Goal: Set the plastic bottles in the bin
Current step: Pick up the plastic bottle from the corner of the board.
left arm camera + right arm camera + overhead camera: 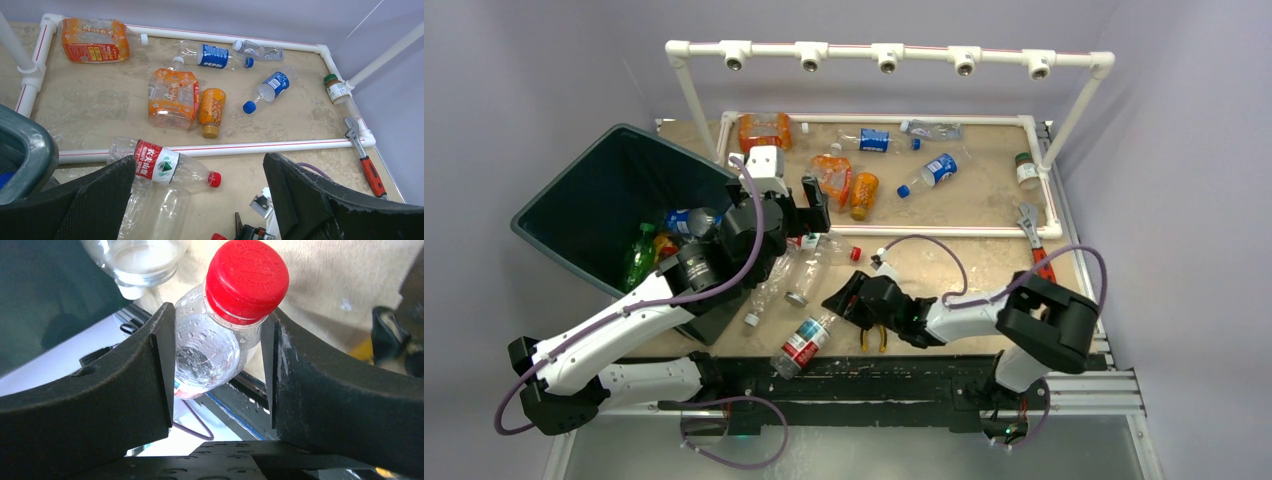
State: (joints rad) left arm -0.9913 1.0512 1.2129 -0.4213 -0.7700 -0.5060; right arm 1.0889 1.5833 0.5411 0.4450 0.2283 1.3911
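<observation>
A clear bottle with a red label [804,345] lies at the table's front edge. My right gripper [842,298] [217,365] is shut on its shoulder just below the red cap [247,277], both pads touching it. The dark bin [574,190] stands tilted at the left with green and blue bottles [639,255] inside. Beside its rim my left gripper [802,210] [197,165] hangs open and empty above a red-labelled bottle [155,162] and a clear one [155,210]. Several orange and blue-labelled bottles [172,97] lie in the far pen.
A white pipe frame [904,231] fences the far pen, and a pipe rail [884,52] crosses above it. A red-handled wrench [1034,235] lies at the right edge. Yellow-handled pliers [876,338] sit under my right arm. A green-capped jar [1026,170] lies far right.
</observation>
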